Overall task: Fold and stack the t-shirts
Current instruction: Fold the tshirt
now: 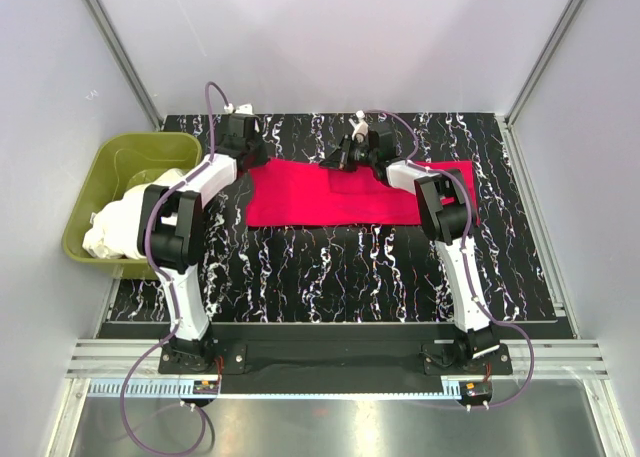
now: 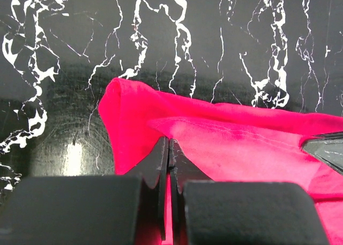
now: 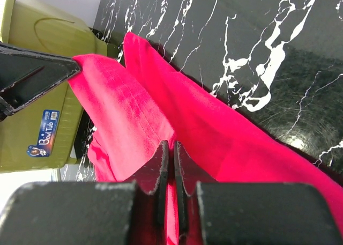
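A crimson-red t-shirt (image 1: 350, 202) lies as a wide band across the middle of the black marbled table. My left gripper (image 1: 252, 160) is shut on its far left corner, and red cloth shows pinched between the jaws (image 2: 169, 144) in the left wrist view. My right gripper (image 1: 342, 160) is shut on the far edge near the middle, with red cloth (image 3: 214, 132) in its jaws (image 3: 170, 145). The edge between the two grippers is raised off the table. White t-shirts (image 1: 125, 222) are heaped in the tub.
An olive-green plastic tub (image 1: 105, 162) stands on the table's left end and shows again in the right wrist view (image 3: 37, 36). The marbled tabletop (image 1: 330, 267) spreads in front of the red shirt. Grey walls close in the back and both sides.
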`<move>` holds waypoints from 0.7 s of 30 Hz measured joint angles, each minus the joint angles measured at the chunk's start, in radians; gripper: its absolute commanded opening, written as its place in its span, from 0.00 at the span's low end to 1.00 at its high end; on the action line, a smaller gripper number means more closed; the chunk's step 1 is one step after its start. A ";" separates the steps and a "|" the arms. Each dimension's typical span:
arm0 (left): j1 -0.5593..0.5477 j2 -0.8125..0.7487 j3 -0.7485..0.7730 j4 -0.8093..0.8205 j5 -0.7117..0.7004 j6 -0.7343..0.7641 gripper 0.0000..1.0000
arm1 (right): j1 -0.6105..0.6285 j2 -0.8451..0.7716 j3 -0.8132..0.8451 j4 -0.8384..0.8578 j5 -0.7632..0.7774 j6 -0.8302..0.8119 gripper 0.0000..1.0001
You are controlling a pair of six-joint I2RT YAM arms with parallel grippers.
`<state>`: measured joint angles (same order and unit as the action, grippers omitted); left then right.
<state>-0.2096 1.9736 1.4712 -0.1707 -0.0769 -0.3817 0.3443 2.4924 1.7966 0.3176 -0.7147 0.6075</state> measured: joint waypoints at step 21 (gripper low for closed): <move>0.000 0.070 0.208 -0.288 -0.123 -0.026 0.56 | -0.018 0.006 0.307 -0.580 0.227 -0.228 0.52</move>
<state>-0.2096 2.0438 1.6791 -0.4583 -0.1997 -0.4072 0.3264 2.4981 2.1036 -0.2623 -0.4881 0.3798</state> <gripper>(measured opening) 0.529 0.515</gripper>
